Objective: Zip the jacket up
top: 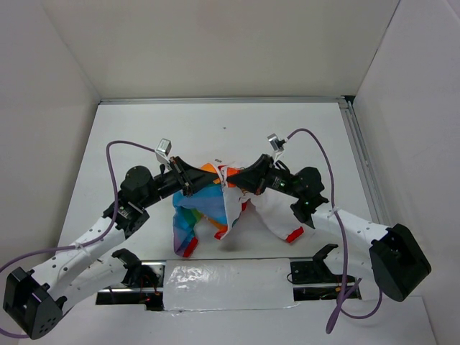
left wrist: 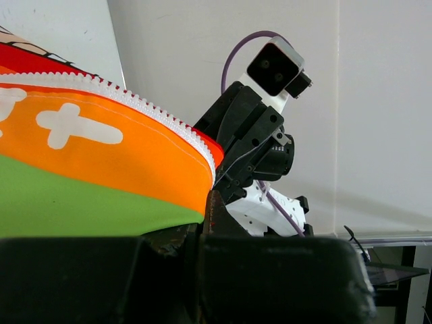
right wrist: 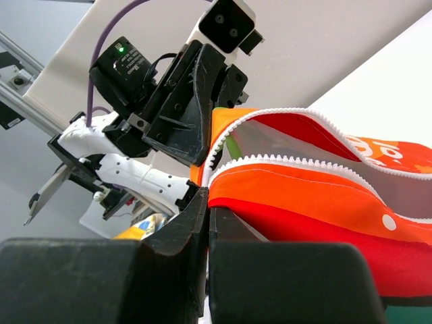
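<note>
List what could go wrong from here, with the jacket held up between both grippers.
1. The left gripper and right gripper pinch only the top edge of the white and rainbow-striped fabric jacket, which droops below them, so it may slip out.
2. The white zipper teeth gape apart in two slack curves and may misalign or snag fabric.
3. The grippers sit close together and might collide.

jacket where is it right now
In the top view the jacket hangs at the middle of the table, its upper edge pinched between the left gripper and the right gripper.
</note>
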